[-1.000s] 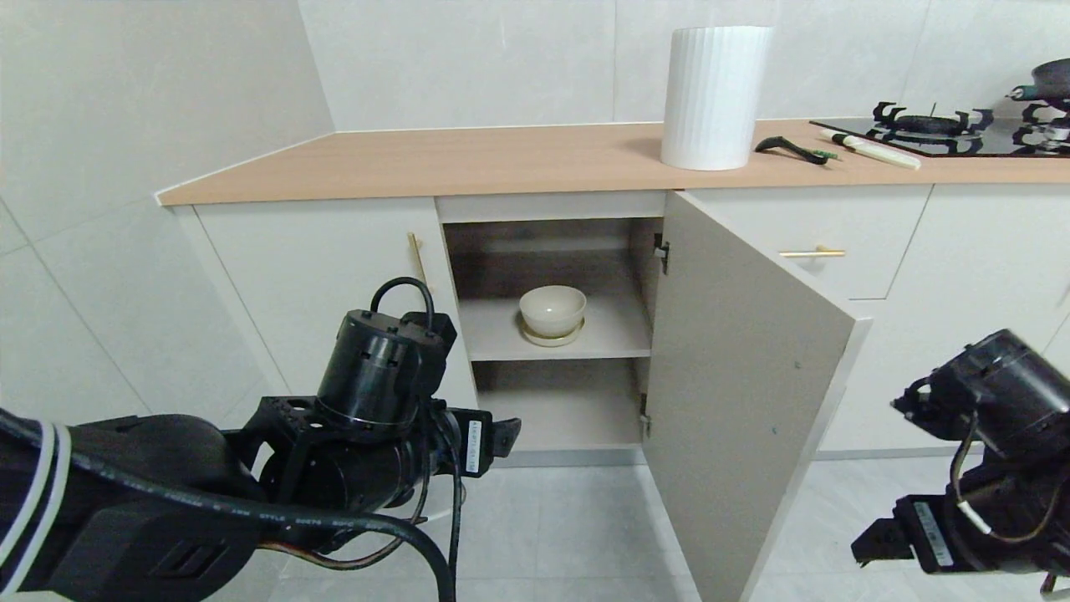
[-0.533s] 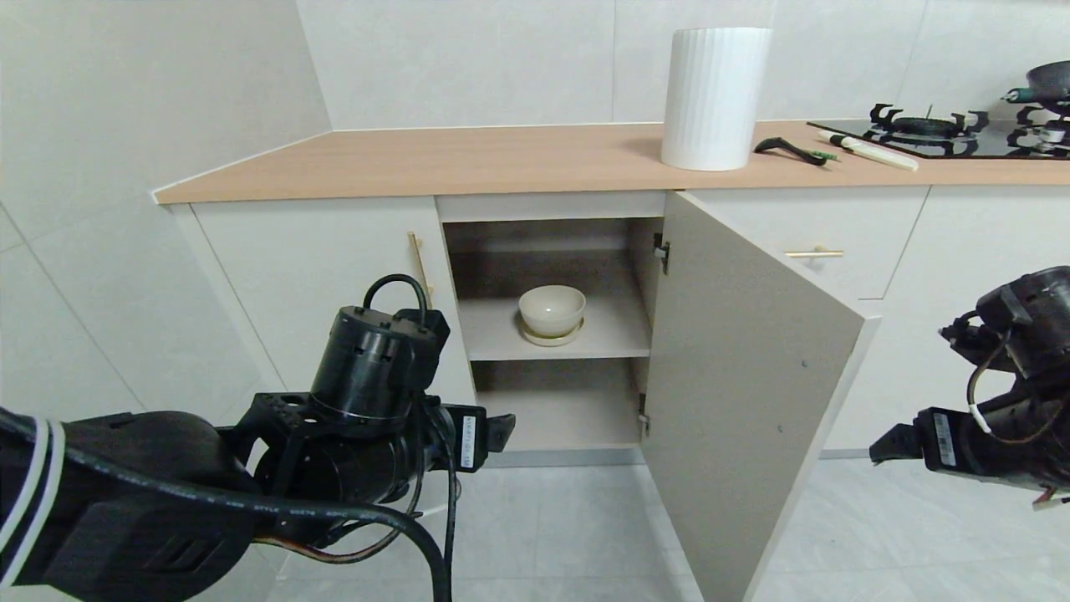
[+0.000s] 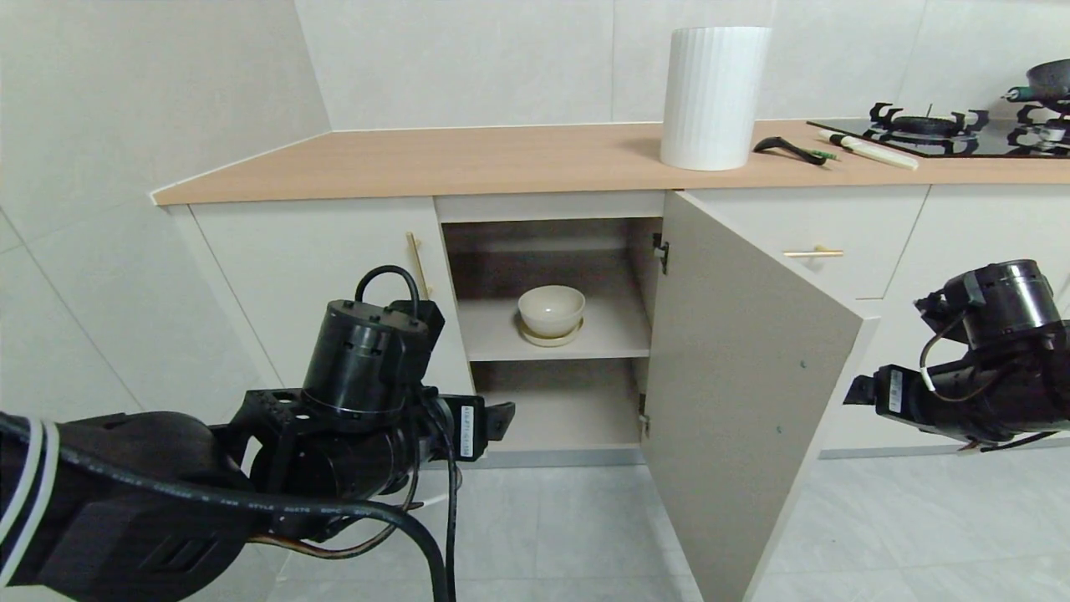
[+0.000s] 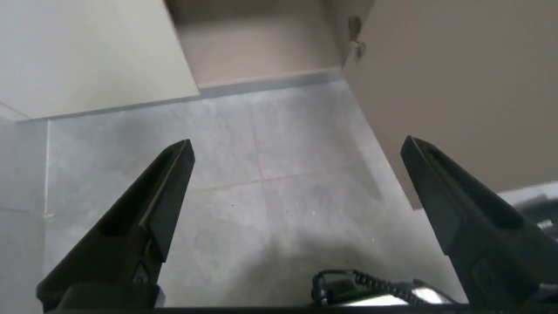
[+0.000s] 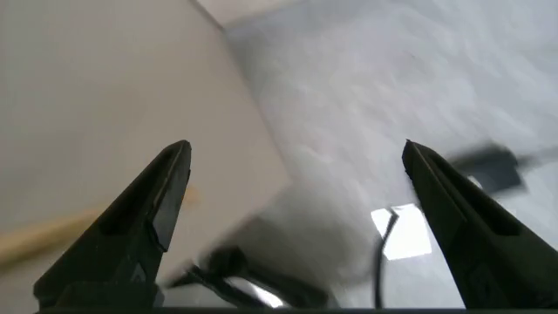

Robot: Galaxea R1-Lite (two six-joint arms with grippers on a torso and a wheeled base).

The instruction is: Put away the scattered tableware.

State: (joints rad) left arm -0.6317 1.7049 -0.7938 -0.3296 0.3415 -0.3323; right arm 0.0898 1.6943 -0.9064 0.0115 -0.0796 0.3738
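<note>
Bowl [image 3: 551,309]: round, smooth and cream-glazed. It stands upright on the plate, at the centre of the head view.
Plate [image 3: 550,339]: shallow cream disc under the bowl, its rim showing around the bowl's foot.
Shelf [image 3: 606,330]: flat matt beige board inside the open cabinet, carrying the plate and bowl.
Cabinet door [image 3: 744,376]: plain matt beige panel, swung open right of centre.
Worktop [image 3: 468,159]: pale wood-grain slab across the upper half.
Ribbed cylinder [image 3: 715,96]: tall, white and vertically fluted, standing on the worktop at upper right.
Black tool [image 3: 790,149] and cream stick [image 3: 869,150]: slender items lying between the cylinder and the hob.
Hob [image 3: 936,134]: glossy black glass with black grates, in the upper right corner.
Left gripper [image 4: 296,153]: at lower centre-left, above grey floor tiles [image 3: 585,518]. Its black tapered jaws are spread wide and hold nothing.
Right gripper [image 5: 295,153]: at the right edge, close to the door's free edge; whether it touches the door cannot be told. Its jaws are wide apart and empty.
</note>
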